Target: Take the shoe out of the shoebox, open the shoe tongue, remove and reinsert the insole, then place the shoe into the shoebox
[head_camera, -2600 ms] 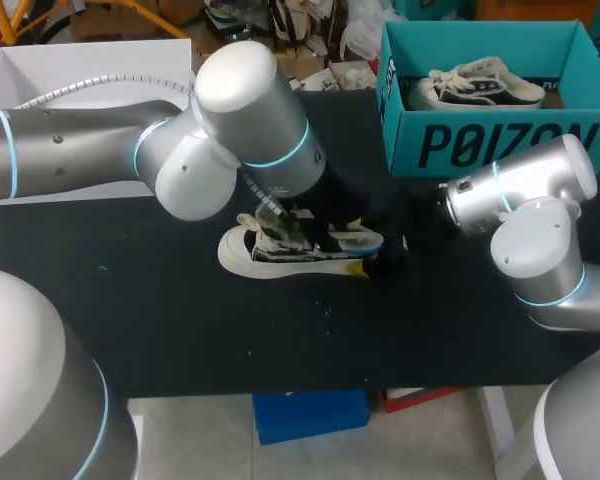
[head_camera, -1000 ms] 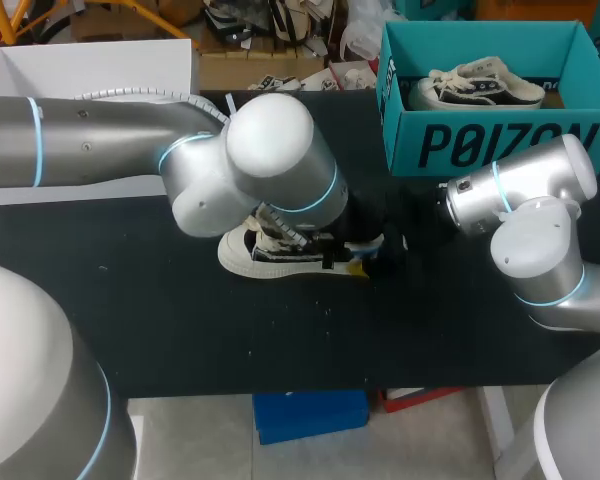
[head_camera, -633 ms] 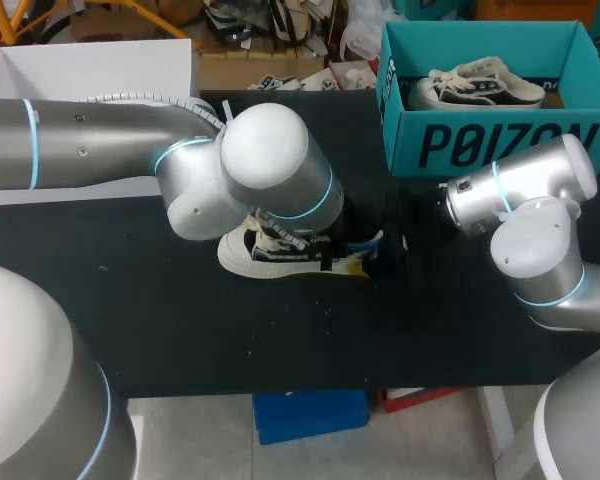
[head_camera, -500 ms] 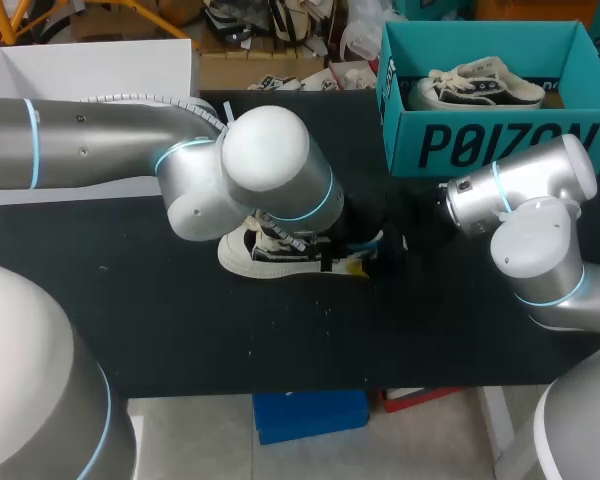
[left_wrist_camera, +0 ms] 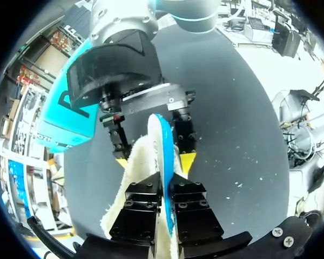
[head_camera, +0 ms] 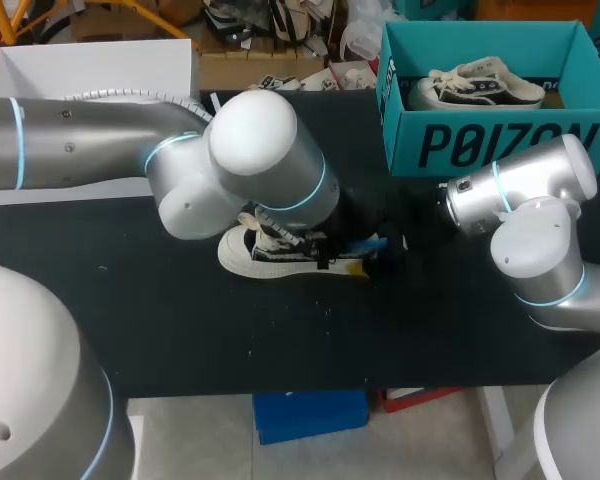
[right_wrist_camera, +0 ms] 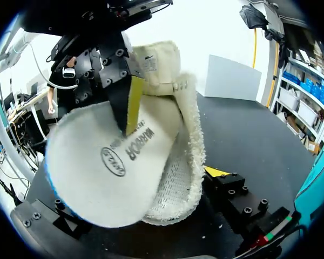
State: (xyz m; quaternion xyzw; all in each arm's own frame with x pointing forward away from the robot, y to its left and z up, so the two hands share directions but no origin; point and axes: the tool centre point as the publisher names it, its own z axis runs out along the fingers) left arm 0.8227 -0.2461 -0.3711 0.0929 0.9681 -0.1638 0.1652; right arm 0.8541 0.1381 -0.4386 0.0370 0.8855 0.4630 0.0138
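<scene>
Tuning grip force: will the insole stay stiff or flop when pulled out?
Probably floppy: the insole curves where it rises out of the shoe. Likely light: it shows as a thin sheet pinched edge-on in the left gripper.

Silver arms (head_camera: 80, 150) with glowing blue rings
</scene>
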